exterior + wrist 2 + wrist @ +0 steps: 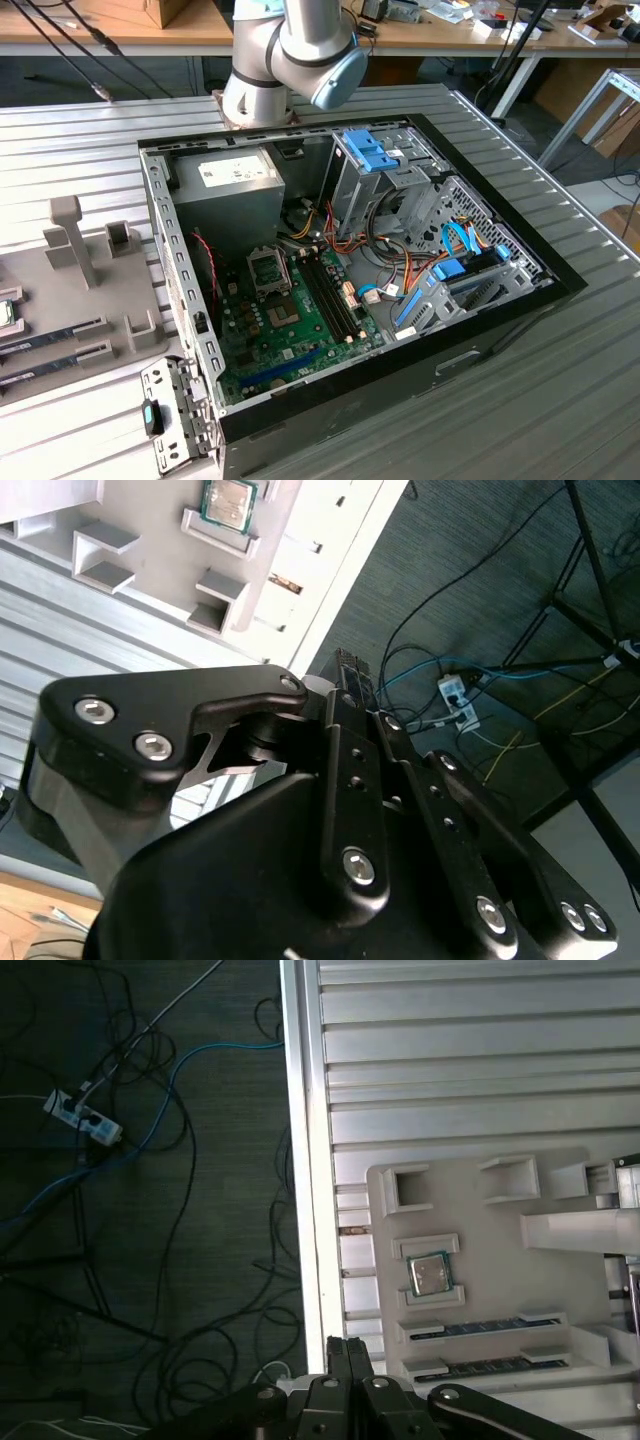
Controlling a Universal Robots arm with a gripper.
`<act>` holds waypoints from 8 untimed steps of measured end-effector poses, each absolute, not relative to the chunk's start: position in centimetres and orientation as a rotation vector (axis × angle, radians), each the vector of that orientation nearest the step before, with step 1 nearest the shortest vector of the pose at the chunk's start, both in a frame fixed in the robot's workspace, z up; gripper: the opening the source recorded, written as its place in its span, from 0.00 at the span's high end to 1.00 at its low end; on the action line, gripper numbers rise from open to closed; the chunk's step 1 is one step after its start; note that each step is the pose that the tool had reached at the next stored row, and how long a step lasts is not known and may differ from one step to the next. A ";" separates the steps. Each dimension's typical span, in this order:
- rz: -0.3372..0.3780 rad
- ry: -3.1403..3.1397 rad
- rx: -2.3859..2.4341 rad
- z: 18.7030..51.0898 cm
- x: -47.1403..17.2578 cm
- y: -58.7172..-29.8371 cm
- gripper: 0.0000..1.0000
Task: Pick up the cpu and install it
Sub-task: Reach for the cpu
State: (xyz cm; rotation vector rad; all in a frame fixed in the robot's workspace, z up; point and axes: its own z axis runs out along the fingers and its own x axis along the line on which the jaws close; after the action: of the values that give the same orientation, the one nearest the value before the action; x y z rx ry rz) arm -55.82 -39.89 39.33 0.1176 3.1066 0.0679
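In the first wrist view, the black gripper (350, 1348) hangs empty, its tips pressed together. Beyond it, the cpu (431, 1276) lies flat in a square pocket of the grey holder tray (480, 1175), near two memory sticks (480, 1328). Farther off, toward the exterior view's right, the open computer case (500, 310) rests on the ribbed metal table (560, 400).
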 end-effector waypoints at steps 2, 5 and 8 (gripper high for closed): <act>0.068 3.107 0.118 39.3 -56.0 -39.9 0.89; 0.068 3.107 0.118 39.3 -56.4 -39.9 0.89; 0.068 3.107 0.118 39.3 -56.8 -39.9 0.89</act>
State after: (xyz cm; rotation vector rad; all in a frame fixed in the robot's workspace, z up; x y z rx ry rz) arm -56.77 -39.89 39.33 0.1176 3.1066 0.0678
